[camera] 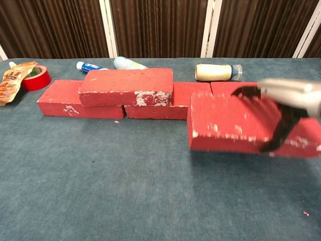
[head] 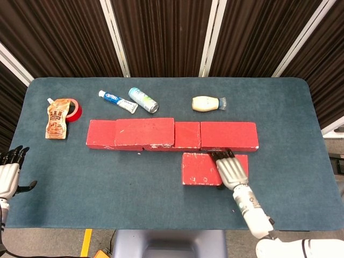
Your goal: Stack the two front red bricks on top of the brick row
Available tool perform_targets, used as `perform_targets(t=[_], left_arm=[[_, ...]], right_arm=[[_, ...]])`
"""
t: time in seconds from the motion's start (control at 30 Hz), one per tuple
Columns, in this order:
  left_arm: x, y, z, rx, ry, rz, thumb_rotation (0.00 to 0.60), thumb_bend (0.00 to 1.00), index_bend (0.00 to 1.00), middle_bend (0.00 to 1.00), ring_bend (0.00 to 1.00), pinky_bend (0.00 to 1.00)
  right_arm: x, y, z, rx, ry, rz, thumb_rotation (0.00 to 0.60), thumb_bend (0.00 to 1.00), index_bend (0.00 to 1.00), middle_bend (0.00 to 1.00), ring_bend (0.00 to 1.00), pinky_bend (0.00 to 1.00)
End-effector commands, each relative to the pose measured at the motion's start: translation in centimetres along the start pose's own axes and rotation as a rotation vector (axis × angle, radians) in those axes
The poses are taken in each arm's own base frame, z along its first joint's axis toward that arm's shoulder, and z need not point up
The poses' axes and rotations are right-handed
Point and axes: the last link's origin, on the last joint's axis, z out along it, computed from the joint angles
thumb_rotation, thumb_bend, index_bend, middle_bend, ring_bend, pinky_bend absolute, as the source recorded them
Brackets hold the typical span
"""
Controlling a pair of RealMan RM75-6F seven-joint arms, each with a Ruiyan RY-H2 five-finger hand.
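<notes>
Gripping hand: right hand (head: 230, 169) lies over the right part of the front red brick (head: 200, 169), fingers together across its top, thumb down its front face in the chest view (camera: 281, 125).
Brick position: raised off the table (head: 134, 188), judging by the shadow beneath it in the chest view; just in front of the brick row (head: 228, 135).
Brick axis: long axis runs left to right, parallel to the row; broad face up, roughly level.
Row state: one stacked brick (head: 144, 132) already sits on the row's left part.
Left hand: left hand (head: 9, 173) sits at the table's near left edge, fingers straight and slightly apart, holding nothing.
Uncertain: contact with the row cannot be judged; the chest view is blurred.
</notes>
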Motion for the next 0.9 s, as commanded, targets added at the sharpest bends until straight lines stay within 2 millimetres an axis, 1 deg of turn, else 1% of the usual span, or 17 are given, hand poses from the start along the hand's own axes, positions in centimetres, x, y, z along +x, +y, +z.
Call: perform_targets(t=[0.03, 0.17, 0.27, 0.33, 0.43, 0.53, 0.67, 0.73, 0.9], left_arm=[[-0.2, -0.1, 0.1, 0.005, -0.008, 0.003, 0.600, 0.22, 0.00, 0.00, 0.00, 0.00], [-0.2, -0.2, 0.1, 0.014, -0.006, -0.010, 0.600, 0.22, 0.00, 0.00, 0.00, 0.00], [-0.2, -0.3, 0.2, 0.020, -0.006, -0.009, 0.600, 0.22, 0.00, 0.00, 0.00, 0.00], [-0.2, -0.4, 0.2, 0.024, -0.005, -0.006, 0.600, 0.22, 0.00, 0.00, 0.00, 0.00], [-0.1, -0.4, 0.1, 0.025, -0.002, -0.009, 0.600, 0.22, 0.00, 0.00, 0.00, 0.00], [-0.3, -0.2, 0.3, 0.022, -0.006, -0.008, 0.600, 0.22, 0.00, 0.00, 0.00, 0.00], [-0.5, 0.1, 0.5, 0.013, -0.009, -0.005, 0.600, 0.22, 0.00, 0.00, 0.00, 0.00], [-0.6, 0.3, 0.5, 0.010, -0.008, -0.006, 0.600, 0.22, 0.00, 0.00, 0.00, 0.00], [-0.7, 0.7, 0.8, 0.007, -0.007, -0.005, 0.600, 0.22, 0.00, 0.00, 0.00, 0.00]], right_arm=[[3.0, 0.1, 1.4, 0.018, 0.034, -0.043, 0.600, 0.00, 0.24, 0.36, 0.36, 0.00], [6.1, 1.5, 3.6, -0.025, 0.040, -0.129, 0.600, 0.00, 0.24, 0.36, 0.36, 0.00], [7.9, 2.5, 4.8, -0.061, 0.040, -0.134, 0.600, 0.00, 0.23, 0.36, 0.36, 0.00], [8.8, 3.1, 5.6, -0.077, 0.042, -0.125, 0.600, 0.00, 0.23, 0.36, 0.36, 0.00], [9.6, 4.1, 6.5, -0.088, 0.053, -0.115, 0.600, 0.00, 0.23, 0.36, 0.36, 0.00], [9.9, 5.0, 7.4, -0.089, 0.076, -0.120, 0.600, 0.00, 0.23, 0.36, 0.36, 0.00], [9.7, 6.0, 8.8, -0.081, 0.076, -0.113, 0.600, 0.00, 0.24, 0.36, 0.36, 0.00], [9.6, 6.1, 9.4, -0.073, 0.079, -0.112, 0.600, 0.00, 0.24, 0.36, 0.36, 0.00], [8.8, 5.7, 10.8, -0.038, 0.074, -0.094, 0.600, 0.00, 0.24, 0.36, 0.35, 0.00]])
